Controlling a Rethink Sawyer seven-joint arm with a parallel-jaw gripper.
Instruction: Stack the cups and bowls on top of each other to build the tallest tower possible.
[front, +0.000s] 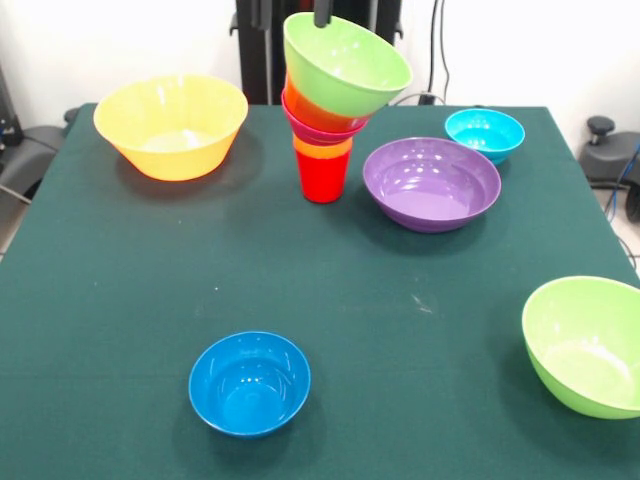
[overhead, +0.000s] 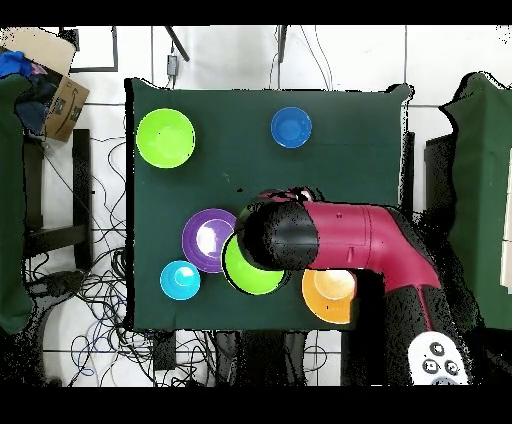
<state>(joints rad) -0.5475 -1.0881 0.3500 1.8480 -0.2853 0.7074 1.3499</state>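
Currently we see the tower (front: 325, 120) at the table's (front: 120, 300) far centre, a red cup (front: 323, 176) at its base and a lime green bowl (front: 345, 65) tilted on top, leaning toward four o'clock. Our gripper (front: 322, 12) shows only a dark tip at that bowl's twelve o'clock rim; we cannot tell its state. The purple bowl (front: 431, 183) sits just beside the tower at three o'clock

You see a dark green table (front: 120, 300) carrying a yellow-orange bowl (front: 171, 126), a purple bowl (front: 431, 183), a light blue bowl (front: 484, 133), a dark blue bowl (front: 249, 383) and a lime green bowl (front: 585, 345); the tower (front: 330, 100) runs red, orange, pink, orange, lime green
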